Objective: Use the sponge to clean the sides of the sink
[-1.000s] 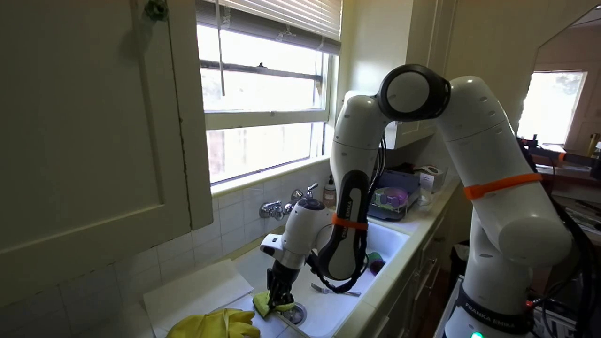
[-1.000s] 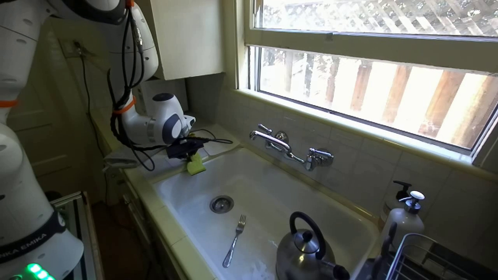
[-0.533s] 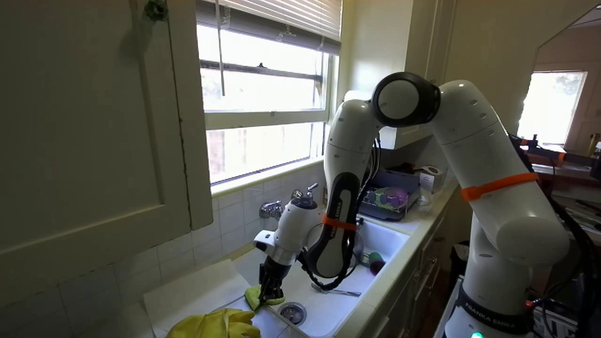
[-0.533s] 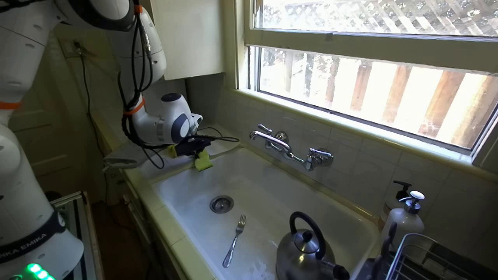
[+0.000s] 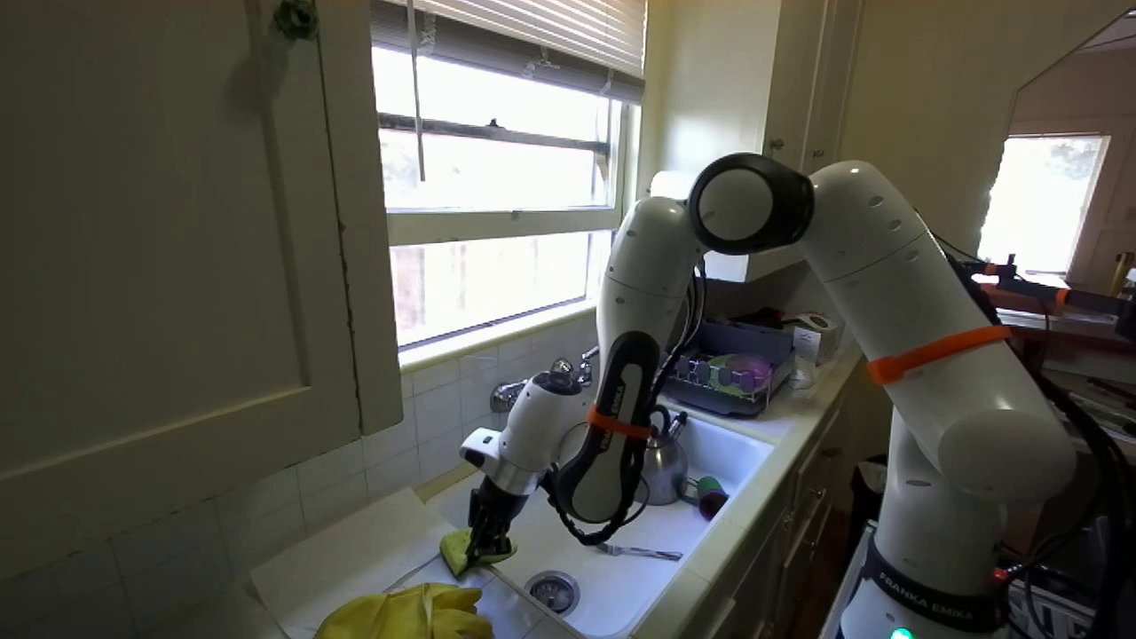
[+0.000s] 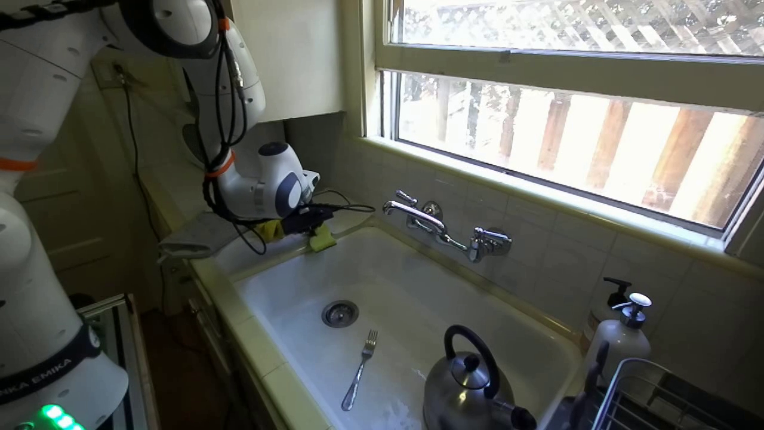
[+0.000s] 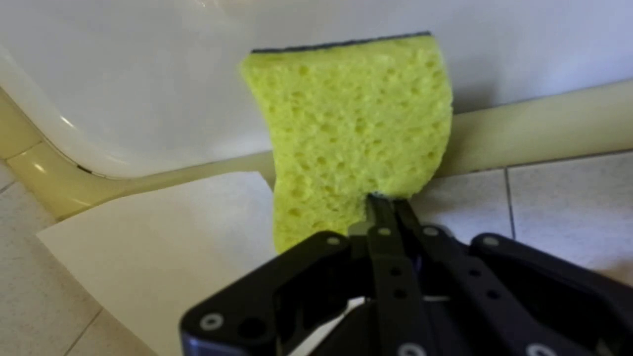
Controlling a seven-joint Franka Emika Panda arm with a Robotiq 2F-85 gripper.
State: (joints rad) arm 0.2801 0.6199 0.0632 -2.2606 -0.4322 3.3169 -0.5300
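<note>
The yellow-green sponge (image 7: 356, 118) with a thin dark scouring layer fills the middle of the wrist view. It also shows in both exterior views (image 5: 455, 552) (image 6: 322, 239). My gripper (image 7: 388, 200) is shut on the sponge's near edge; the fingertips are partly sunk in it. The sponge lies across the yellow rim at the end of the white sink (image 6: 406, 292), with its far part over the sink's inner side. Whether its hidden underside presses on the sink wall, I cannot tell. In an exterior view the gripper (image 5: 484, 552) points down at this rim.
A kettle (image 6: 468, 382), a fork (image 6: 358, 376) and a green cup (image 5: 710, 495) lie in the sink. A faucet (image 6: 421, 220) juts from the wall. Yellow gloves (image 5: 399, 614) and white paper (image 7: 178, 237) lie on the counter beside the gripper.
My gripper, still shut on the sponge, has moved steadily along the sink's end rim toward the window wall. The arm has followed. The white paper has shifted slightly.
</note>
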